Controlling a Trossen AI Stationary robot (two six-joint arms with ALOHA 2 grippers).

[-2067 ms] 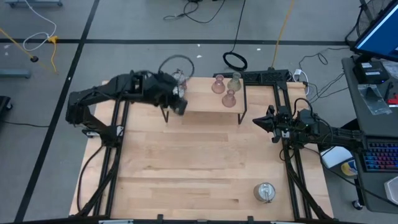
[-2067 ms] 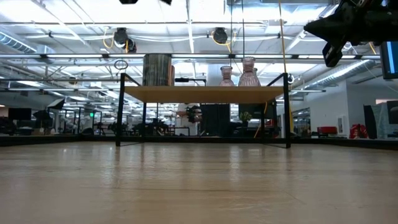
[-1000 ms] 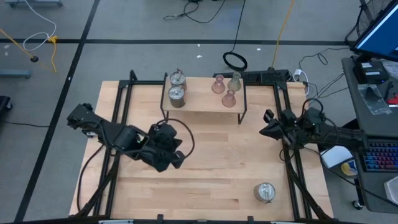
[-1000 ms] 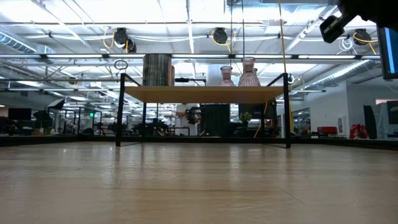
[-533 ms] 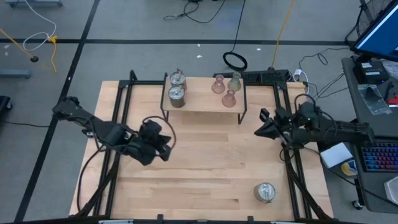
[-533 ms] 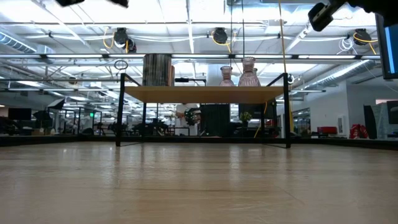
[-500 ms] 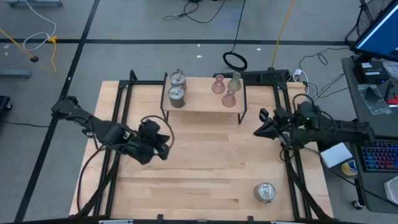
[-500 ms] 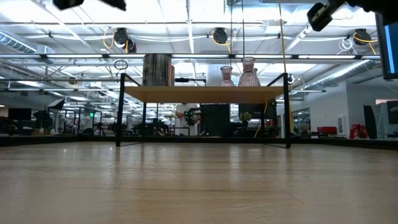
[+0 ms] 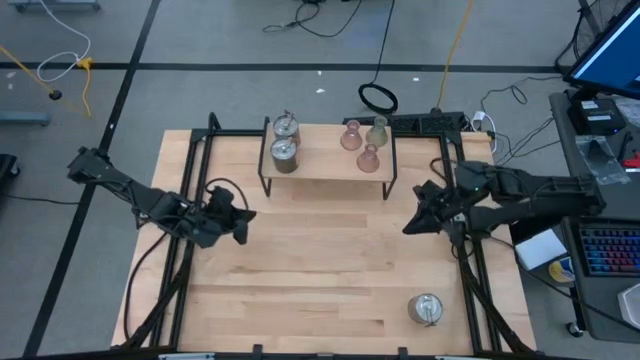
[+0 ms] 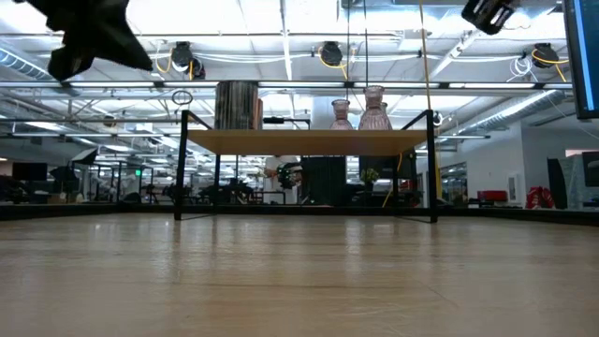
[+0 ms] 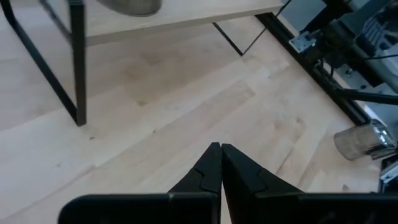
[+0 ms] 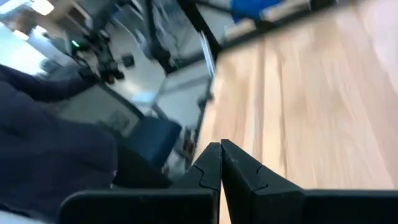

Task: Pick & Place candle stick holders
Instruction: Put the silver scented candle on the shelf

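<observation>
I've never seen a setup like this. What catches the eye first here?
A small black-legged wooden shelf at the table's far edge carries two round silver-bronze metal holders at its left end and three pink and greenish glassy holders at its right end. One more silver metal holder stands alone near the table's near right corner. The left end effector and right end effector hover empty at either side, both shut.

Two dark, cable-draped jointed arms (image 9: 150, 200)

we see a pale matt wooden table (image 9: 320, 260) with visible grain; on it a shelf (image 9: 325, 165) of the same light wood on thin black metal legs. on the shelf stand glossy silver metal holders (image 9: 285, 152) beside translucent pinkish glass ones (image 9: 369, 157).
</observation>
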